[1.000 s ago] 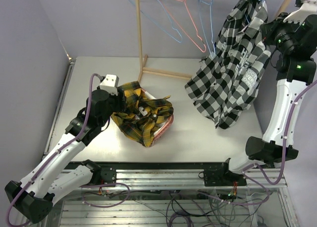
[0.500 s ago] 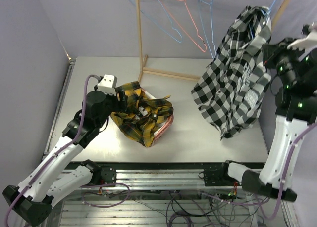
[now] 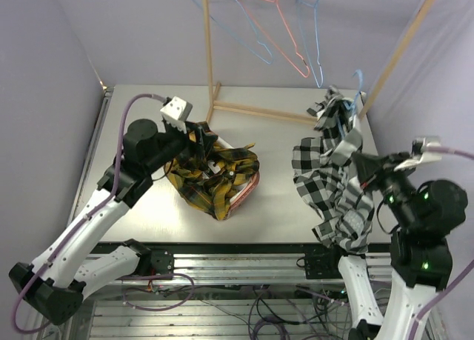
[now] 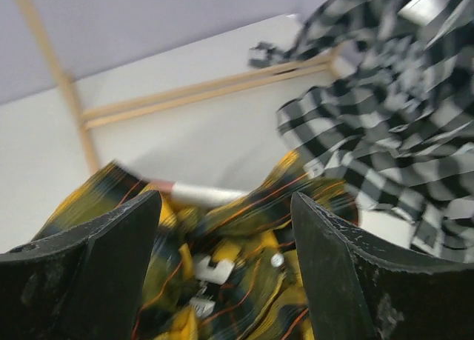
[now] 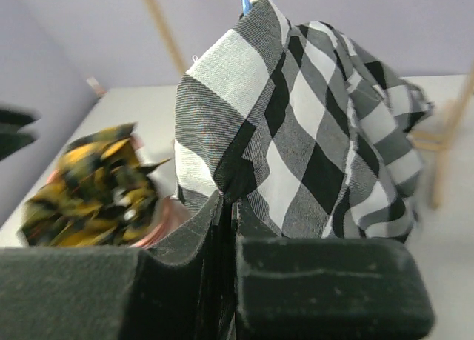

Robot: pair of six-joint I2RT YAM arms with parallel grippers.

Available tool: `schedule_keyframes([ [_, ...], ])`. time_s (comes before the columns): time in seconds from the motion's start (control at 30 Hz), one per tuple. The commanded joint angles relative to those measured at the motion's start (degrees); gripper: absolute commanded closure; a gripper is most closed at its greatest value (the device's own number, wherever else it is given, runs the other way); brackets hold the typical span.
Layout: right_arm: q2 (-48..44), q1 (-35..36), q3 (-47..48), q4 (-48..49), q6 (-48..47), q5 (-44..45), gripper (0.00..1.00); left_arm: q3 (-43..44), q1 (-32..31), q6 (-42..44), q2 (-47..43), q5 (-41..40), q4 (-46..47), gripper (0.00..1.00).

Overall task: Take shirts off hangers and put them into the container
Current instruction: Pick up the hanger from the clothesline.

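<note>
The yellow-and-black plaid shirt (image 3: 215,173) lies heaped over the salmon-pink container (image 3: 249,192), hiding most of it. My left gripper (image 3: 204,138) hovers just above the heap's back left, open and empty. In the left wrist view, plaid cloth (image 4: 222,266) shows between the wide-spread fingers (image 4: 111,251). My right gripper (image 3: 361,164) is shut on the black-and-white checked shirt (image 3: 333,177), held in the air right of the container. A light blue hanger (image 3: 358,82) still sticks out of its collar. In the right wrist view, the gripper (image 5: 231,207) pinches a fold of the checked shirt (image 5: 296,132).
Three bare hangers, light blue (image 3: 222,21), pink-red (image 3: 275,25) and light blue (image 3: 312,36), hang on the wooden rack. Its upright pole (image 3: 207,51) and base bar (image 3: 255,111) stand behind the container. A slanted pole (image 3: 400,51) rises at the back right.
The right arm swung down and toward the front, pulling the checked shirt and its blue hanger off the rail. The left gripper opened wider and lifted back off the plaid shirt.
</note>
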Motion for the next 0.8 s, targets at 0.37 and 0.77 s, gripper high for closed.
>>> schedule_keyframes([
  [0.37, -12.68, 3.75, -7.66, 9.02, 13.17, -26.95, 1.0, 10.45, 0.24, -6.21, 7.8, 24.94, 13.17, 0.14],
  [0.77, -6.53, 4.5, -10.78, 30.88, 27.77, -39.33, 1.0, 18.37, 0.24, -3.87, 15.31, 26.96, 15.73, 0.12],
])
